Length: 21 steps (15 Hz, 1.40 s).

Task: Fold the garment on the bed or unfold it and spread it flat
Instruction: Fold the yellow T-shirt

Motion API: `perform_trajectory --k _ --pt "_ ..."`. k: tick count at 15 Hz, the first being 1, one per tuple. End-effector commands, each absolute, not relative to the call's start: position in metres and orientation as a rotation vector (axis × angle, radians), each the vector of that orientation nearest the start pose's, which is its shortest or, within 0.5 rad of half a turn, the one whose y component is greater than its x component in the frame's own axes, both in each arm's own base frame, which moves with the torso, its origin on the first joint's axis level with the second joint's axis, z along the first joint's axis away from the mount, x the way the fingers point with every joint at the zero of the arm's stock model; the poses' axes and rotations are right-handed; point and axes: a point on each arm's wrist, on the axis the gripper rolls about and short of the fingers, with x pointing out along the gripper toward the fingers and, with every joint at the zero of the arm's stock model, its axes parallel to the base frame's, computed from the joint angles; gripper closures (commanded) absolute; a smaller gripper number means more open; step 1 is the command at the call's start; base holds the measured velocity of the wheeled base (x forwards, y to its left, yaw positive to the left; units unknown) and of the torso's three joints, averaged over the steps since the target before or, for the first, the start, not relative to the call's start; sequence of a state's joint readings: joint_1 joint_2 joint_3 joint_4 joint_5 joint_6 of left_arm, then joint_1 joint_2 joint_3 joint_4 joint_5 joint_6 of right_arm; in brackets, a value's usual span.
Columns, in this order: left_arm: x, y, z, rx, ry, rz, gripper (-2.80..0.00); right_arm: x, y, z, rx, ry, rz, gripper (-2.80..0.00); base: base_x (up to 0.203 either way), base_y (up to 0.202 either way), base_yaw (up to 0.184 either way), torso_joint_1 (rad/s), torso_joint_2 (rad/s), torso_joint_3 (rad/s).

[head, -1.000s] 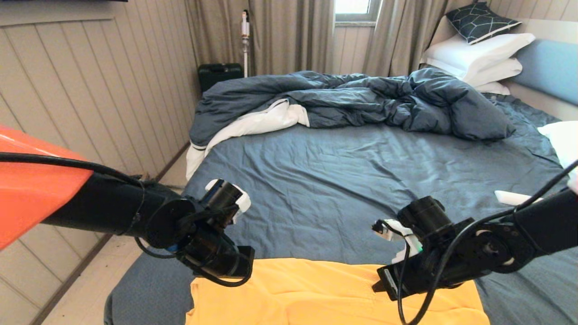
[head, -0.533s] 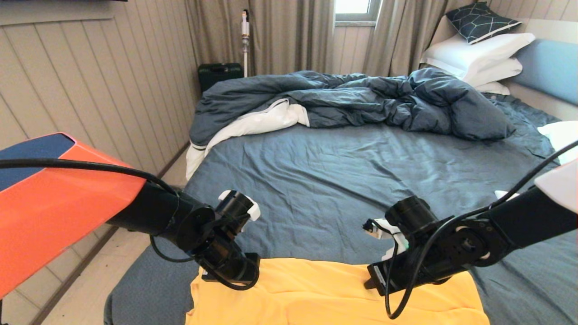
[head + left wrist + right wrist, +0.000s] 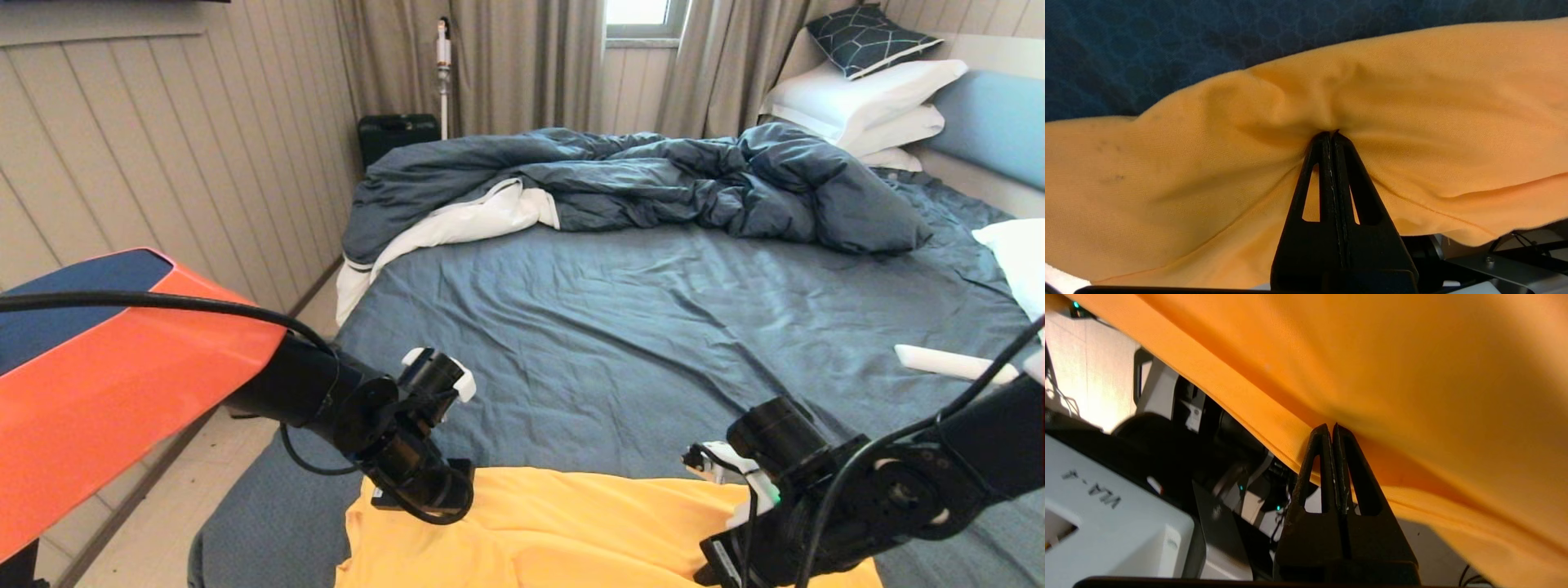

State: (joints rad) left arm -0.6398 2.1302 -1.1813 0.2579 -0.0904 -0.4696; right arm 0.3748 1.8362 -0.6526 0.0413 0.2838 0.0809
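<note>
Gripping the garment [image 3: 563,531] at the near edge of the bed [image 3: 653,327], the left gripper [image 3: 1332,134] and right gripper [image 3: 1331,428] are each clamped on yellow cloth. The shirt's lower part is cut off; its print is apparently hidden. The duvet [image 3: 653,180] lies rumpled beyond.

We see a home bedroom: a double bed [image 3: 620,327] with rumpled duvet [image 3: 653,184], stacked pillows [image 3: 865,102], curtains [image 3: 522,65] at a window [image 3: 641,16], and possibly a vacuum [image 3: 443,73] beside them.
</note>
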Motion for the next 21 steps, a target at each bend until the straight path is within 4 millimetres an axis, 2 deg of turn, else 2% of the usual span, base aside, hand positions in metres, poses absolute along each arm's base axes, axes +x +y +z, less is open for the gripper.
perform_trajectory --k 1,5,7,10,12,15,17,18,21 --pt "0.288 -0.217 0.060 -0.065 1.293 -0.342 0.00 0.215 0.092 0.064 0.009 1.266 0.527 0.00 0.000 0.000 0.000 0.000 0.00 0.000" --pt "0.290 -0.218 0.060 -0.064 1.289 -0.343 0.00 0.186 0.078 0.071 -0.008 1.249 0.536 0.00 0.000 0.000 0.000 0.000 0.00 0.000" --pt "0.290 -0.217 0.064 -0.069 1.281 -0.346 0.00 0.186 0.076 0.078 -0.020 1.208 0.545 0.00 0.000 0.000 0.000 0.000 0.00 0.000" --pt "0.286 -0.213 0.082 -0.091 1.245 -0.355 0.00 0.199 0.082 0.100 -0.003 1.102 0.565 0.00 0.000 0.000 0.000 0.000 0.00 0.000" --pt "0.285 -0.209 0.087 -0.101 1.236 -0.352 0.00 0.211 0.097 0.110 0.008 1.068 0.597 0.00 0.000 0.000 0.000 0.000 0.00 0.000" --pt "0.280 -0.204 0.075 -0.091 1.280 -0.328 0.00 0.232 0.144 0.086 -0.021 1.166 0.666 0.00 0.000 0.000 0.000 0.000 0.00 0.000" --pt "0.280 -0.198 0.075 -0.102 1.285 -0.312 0.00 0.230 0.184 0.073 -0.062 1.212 0.735 0.00 0.000 0.000 0.000 0.000 0.00 0.000" --pt "0.281 -0.195 0.074 -0.110 1.288 -0.300 0.00 0.227 0.196 0.070 -0.072 1.225 0.752 0.00 0.000 0.000 0.000 0.000 0.00 0.000" --pt "0.283 -0.187 0.072 -0.121 1.294 -0.278 0.00 0.227 0.213 0.066 -0.076 1.228 0.774 0.00 0.000 0.000 0.000 0.000 0.00 0.000"
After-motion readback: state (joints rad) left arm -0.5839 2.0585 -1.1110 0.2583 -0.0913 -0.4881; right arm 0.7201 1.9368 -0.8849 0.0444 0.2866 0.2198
